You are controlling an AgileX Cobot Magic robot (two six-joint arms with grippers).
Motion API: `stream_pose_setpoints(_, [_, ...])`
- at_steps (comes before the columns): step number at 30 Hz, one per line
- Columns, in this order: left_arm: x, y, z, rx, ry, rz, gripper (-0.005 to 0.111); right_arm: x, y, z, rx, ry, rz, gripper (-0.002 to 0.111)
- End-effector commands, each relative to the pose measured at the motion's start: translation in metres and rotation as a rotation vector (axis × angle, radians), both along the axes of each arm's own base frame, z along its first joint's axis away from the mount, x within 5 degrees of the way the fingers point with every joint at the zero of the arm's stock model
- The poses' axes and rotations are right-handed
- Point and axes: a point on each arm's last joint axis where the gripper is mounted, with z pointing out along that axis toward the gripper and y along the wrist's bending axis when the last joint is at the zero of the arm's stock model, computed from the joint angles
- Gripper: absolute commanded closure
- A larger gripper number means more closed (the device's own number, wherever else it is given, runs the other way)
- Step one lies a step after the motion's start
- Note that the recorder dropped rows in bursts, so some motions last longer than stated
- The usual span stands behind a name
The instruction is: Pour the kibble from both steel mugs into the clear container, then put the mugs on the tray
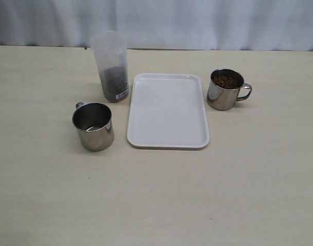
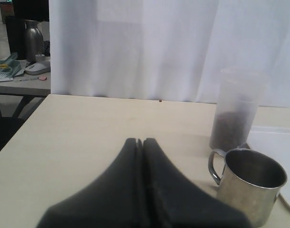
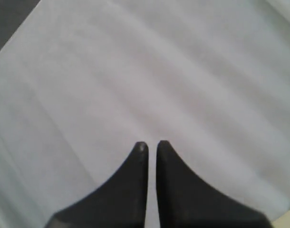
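Left claw point(image 2: 141, 142) and right claw point(image 3: 151, 145) are clenched, empty. One steel mug point(image 1: 93, 126) looks empty. The kibble-filled mug point(image 1: 227, 89) stands beside the tray point(image 1: 167, 113), toward the table's point(image 1: 249, 195) curtain-side edge. Next, probably: grasp its handle and pour into the clear container point(image 1: 111, 66).

Two steel mugs stand on the one counter point(image 1: 249, 195): the left mug point(image 1: 93, 128) and the right mug point(image 1: 226, 95). There is one clear container point(image 1: 111, 66) and one tray point(image 1: 168, 111); the kibble point(image 1: 226, 81) is too many pellets to count. Two tools show: the left tool point(image 2: 139, 141) and the right tool point(image 3: 151, 145).
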Motion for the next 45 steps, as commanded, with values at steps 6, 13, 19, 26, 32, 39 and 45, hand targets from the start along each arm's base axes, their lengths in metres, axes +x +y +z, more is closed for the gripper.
stream_pose_setpoints(6, [0.0,0.0,0.0,0.01,-0.004,-0.004,0.107,0.066,0.041,0.028,-0.376,0.303,0.313,0.103])
stream_pose_setpoints(13, [0.0,0.0,0.0,0.01,-0.004,-0.004,0.107,0.122,0.067,0.007,-0.588,0.473,0.575,0.103])
stream_pose_setpoints(19, [0.0,0.0,0.0,0.01,-0.004,-0.004,0.107,0.161,0.048,0.009,-0.969,0.548,0.306,0.103])
stream_pose_setpoints(26, [0.0,0.0,0.0,0.01,-0.004,-0.004,0.107,0.19,-0.01,0.035,-1.348,1.073,-0.206,0.103])
stream_pose_setpoints(32, [0.0,0.0,0.0,0.012,-0.006,-0.004,0.107,0.201,-0.02,0.005,-1.2,1.622,-0.148,0.103])
stream_pose_setpoints(39, [0.0,0.0,0.0,0.015,-0.01,-0.004,0.107,0.188,0.037,-0.075,-0.745,1.205,0.303,0.103])
stream_pose_setpoints(45, [0.0,0.0,0.0,0.015,-0.01,-0.004,0.107,0.152,0.083,-0.113,-0.677,0.856,0.417,0.103])
